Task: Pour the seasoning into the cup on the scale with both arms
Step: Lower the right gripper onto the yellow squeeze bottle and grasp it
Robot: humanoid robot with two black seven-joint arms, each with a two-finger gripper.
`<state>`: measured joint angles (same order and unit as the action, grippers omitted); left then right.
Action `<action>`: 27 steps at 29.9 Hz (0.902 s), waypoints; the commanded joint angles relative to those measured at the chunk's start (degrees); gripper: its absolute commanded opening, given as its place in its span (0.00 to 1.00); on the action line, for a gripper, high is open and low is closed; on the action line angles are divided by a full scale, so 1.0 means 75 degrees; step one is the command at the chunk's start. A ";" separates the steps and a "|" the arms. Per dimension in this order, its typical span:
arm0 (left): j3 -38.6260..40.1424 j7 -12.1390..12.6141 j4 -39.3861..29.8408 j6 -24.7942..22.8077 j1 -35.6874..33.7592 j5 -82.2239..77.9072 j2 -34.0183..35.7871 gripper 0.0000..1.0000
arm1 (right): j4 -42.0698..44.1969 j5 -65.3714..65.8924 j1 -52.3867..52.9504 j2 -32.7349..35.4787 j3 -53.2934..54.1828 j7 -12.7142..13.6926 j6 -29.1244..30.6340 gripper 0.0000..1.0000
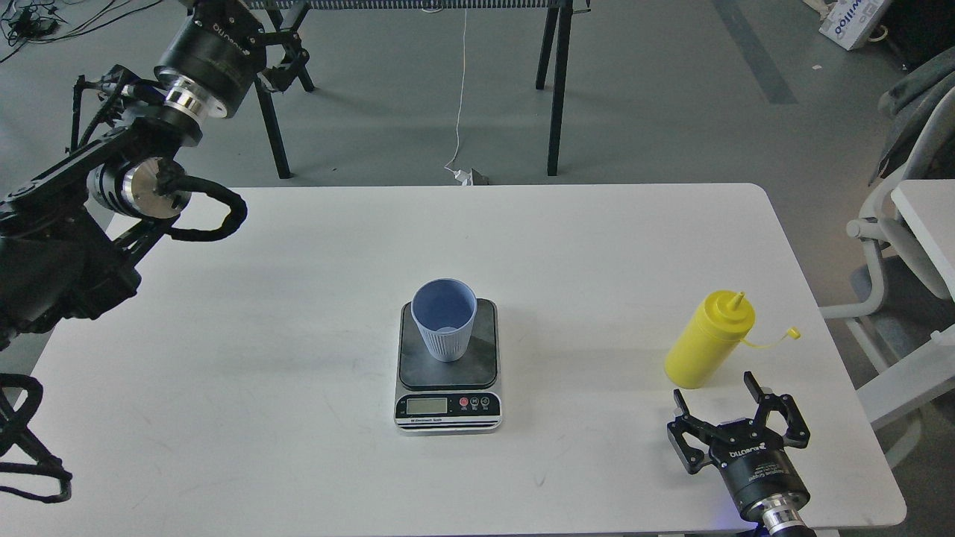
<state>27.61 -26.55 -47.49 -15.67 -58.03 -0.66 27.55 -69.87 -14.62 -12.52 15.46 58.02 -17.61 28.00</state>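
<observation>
The yellow seasoning bottle (709, 343) stands upright at the right of the white table (597, 246), its small cap hanging out to the right on its tether. The pale blue cup (444, 321) stands upright on the scale (481, 350) at the table's middle; the scale's display faces me. My right gripper (715, 391) is open and empty, its fingers pointing at the bottle's base from just in front, a small gap away. My left gripper (280, 48) is raised high beyond the table's far left corner, dark against black frame legs, far from the cup.
A white chair (895, 224) stands close to the table's right edge. Black frame legs (556, 89) and a white cable stand on the floor behind the table. My left arm's elbow and cable loop (201, 216) hang over the far left corner.
</observation>
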 commanded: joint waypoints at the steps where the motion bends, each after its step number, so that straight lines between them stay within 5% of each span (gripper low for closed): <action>1: 0.0010 0.0001 -0.0125 0.0073 -0.0009 0.0006 0.0112 1.00 | 0.0000 -0.0008 0.0158 -0.0010 0.0010 0.0005 0.0000 0.97; 27: -0.0001 0.0013 -0.0653 0.0179 0.0014 0.0006 0.0663 1.00 | 0.0047 -0.0324 0.0685 -0.0397 0.0091 -0.0031 0.0000 0.99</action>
<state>27.60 -26.45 -52.40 -14.42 -57.92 -0.62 32.51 -69.37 -17.02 -7.18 12.44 58.33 -17.74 28.00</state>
